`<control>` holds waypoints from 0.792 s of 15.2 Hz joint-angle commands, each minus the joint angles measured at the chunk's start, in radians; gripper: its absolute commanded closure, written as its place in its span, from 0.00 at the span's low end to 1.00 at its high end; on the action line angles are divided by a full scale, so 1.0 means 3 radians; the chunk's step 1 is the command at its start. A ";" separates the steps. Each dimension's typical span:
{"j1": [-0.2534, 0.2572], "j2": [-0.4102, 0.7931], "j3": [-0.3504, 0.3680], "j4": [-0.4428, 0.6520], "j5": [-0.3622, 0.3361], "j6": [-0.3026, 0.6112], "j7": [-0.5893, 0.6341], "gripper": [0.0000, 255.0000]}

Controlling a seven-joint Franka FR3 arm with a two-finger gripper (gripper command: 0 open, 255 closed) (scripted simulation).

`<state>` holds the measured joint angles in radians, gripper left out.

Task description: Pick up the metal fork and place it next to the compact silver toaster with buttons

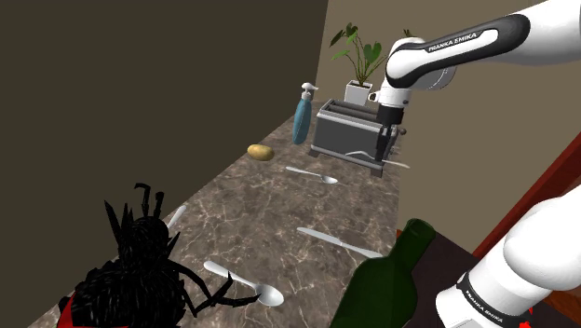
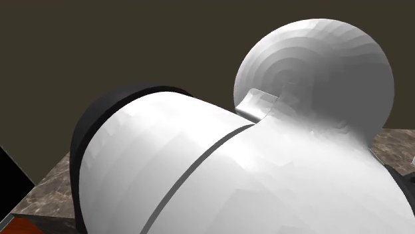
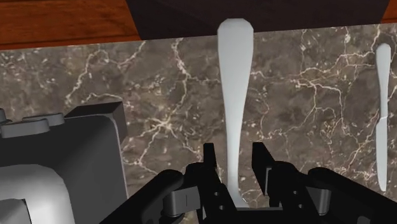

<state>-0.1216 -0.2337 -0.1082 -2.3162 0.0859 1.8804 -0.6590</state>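
The silver toaster (image 1: 347,130) stands at the far end of the marble counter (image 1: 251,214); the wrist view has its corner (image 3: 57,165) just beside the fingers. My gripper (image 1: 384,154) hangs low at the toaster's side nearer the counter's edge. A pale metal fork (image 3: 233,95) runs straight out from between the fingers, over the counter. The gripper (image 3: 232,159) is open, its fingers standing apart on either side of the thin handle with a small gap each side. In the shoulder view the fork's end (image 1: 398,164) pokes out beside the gripper.
A knife (image 3: 382,114) lies parallel to the fork, seen too at mid-counter (image 1: 340,242). Two spoons (image 1: 312,174) (image 1: 244,282), a potato (image 1: 261,151), a blue soap bottle (image 1: 304,114) and a potted plant (image 1: 358,65) share the counter. A green bottle (image 1: 386,280) and a black spiky object (image 1: 140,261) stand near.
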 commanded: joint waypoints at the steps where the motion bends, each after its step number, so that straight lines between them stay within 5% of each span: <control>1: 0.0002 0.0037 -0.0001 -0.0053 0.0007 0.0092 -0.0010 1.00; 12: 0.0010 0.0287 -0.0009 -0.0324 0.0055 0.0608 -0.0084 1.00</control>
<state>-0.1185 -0.1553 -0.1104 -2.4077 0.1009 2.0486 -0.6815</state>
